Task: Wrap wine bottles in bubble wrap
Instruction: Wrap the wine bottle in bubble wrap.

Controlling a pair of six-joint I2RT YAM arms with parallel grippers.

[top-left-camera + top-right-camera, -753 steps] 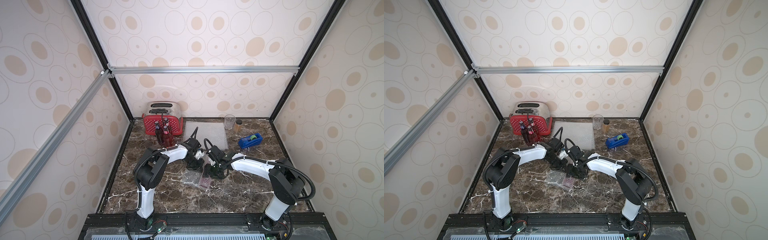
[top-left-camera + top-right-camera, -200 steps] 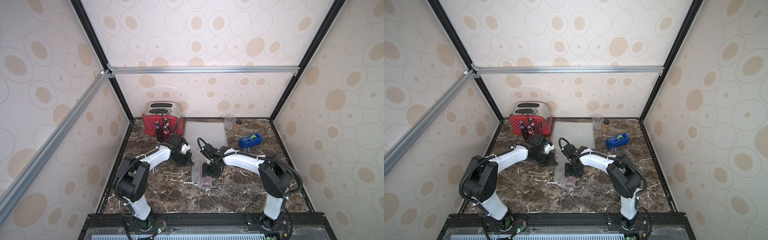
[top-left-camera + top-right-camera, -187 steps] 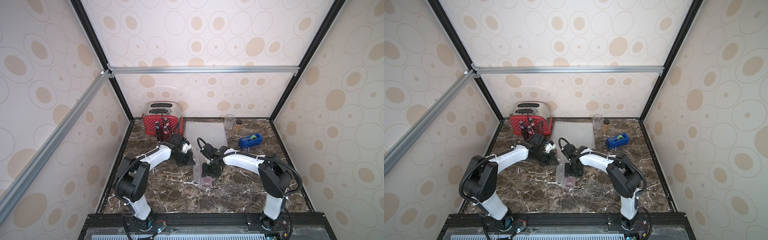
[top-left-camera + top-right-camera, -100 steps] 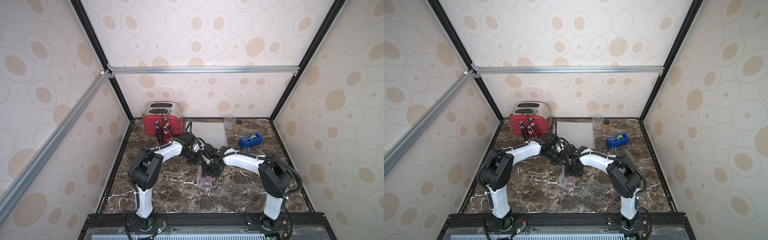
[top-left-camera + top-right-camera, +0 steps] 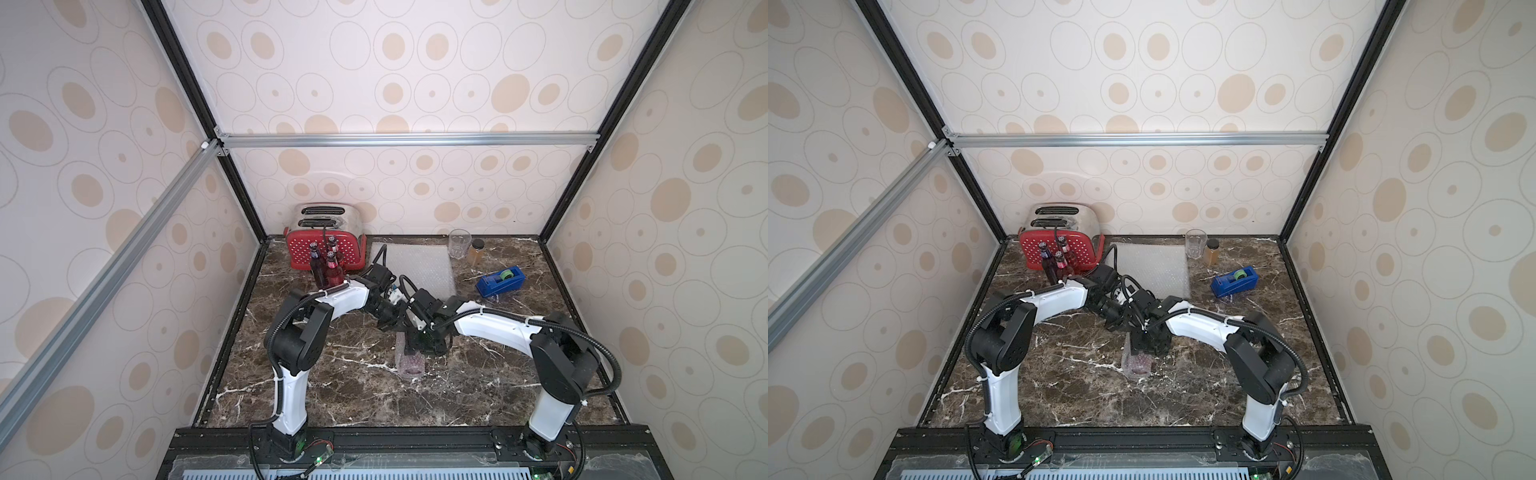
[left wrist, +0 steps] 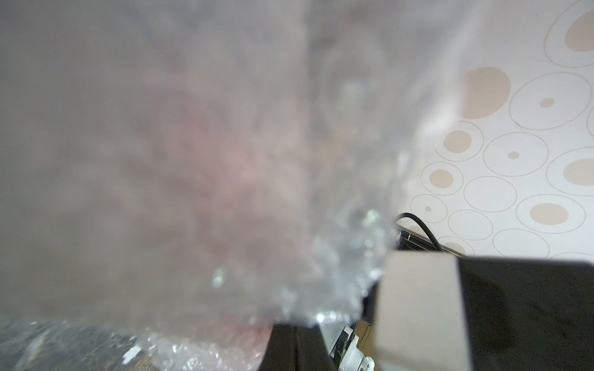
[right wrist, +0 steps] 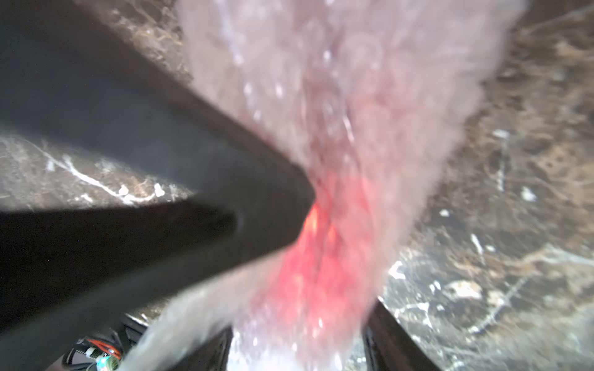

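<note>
A red-pink wine bottle (image 5: pixel 412 365) lies near the middle of the dark marble surface (image 5: pixel 340 386), rolled in a bubble wrap sheet (image 7: pixel 369 96) (the red liquid glows through the wrap in the right wrist view). The right tool (image 5: pixel 417 347) is down over the bundle's far end with its jaws apart on either side. One finger (image 7: pixel 225 180) touches the wrap, but I cannot tell whether the tool is squeezing.

The left tool (image 5: pixel 388 324) is closed, just beside the right one. Wrap fills most of the left wrist view, right up to its fingers (image 6: pixel 418 305); whether they pinch the sheet is unclear.

Three more wine bottles (image 5: pixel 331 270) stand upright at the back left, just in front of a red perforated basket (image 5: pixel 299 249) and a toaster (image 5: pixel 324 212). Spare bubble wrap (image 5: pixel 419 266) lies flat at the back, beside a drinking glass (image 5: pixel 459 243), an amber jar (image 5: pixel 476 253) and a blue tape dispenser (image 5: pixel 498 282).
</note>
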